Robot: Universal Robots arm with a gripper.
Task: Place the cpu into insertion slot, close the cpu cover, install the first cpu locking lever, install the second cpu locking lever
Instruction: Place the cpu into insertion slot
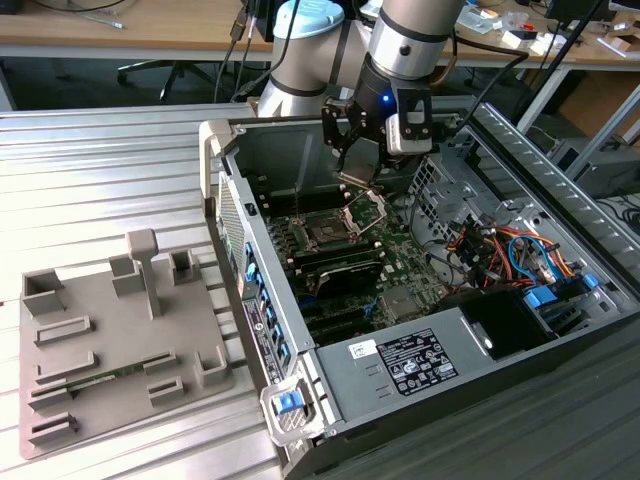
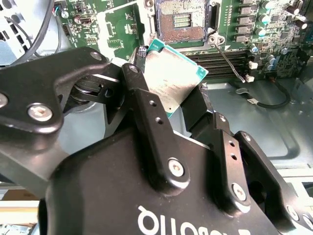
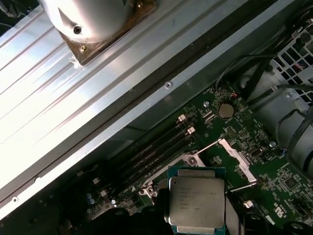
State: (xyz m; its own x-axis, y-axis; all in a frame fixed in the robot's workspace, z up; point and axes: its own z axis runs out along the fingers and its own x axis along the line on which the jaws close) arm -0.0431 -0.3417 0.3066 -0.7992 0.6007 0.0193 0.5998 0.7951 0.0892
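In the second wrist view the gripper (image 2: 168,93) clamps the cpu (image 2: 176,73) by its edges; the exterior view shows the cpu cover (image 1: 366,208) raised.

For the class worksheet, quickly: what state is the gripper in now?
Gripper: jaws shut on the cpu.

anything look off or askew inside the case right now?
Nothing stands out. The end effector grips the chip above the open socket, whose cover stands raised. No damage or loose parts seen.
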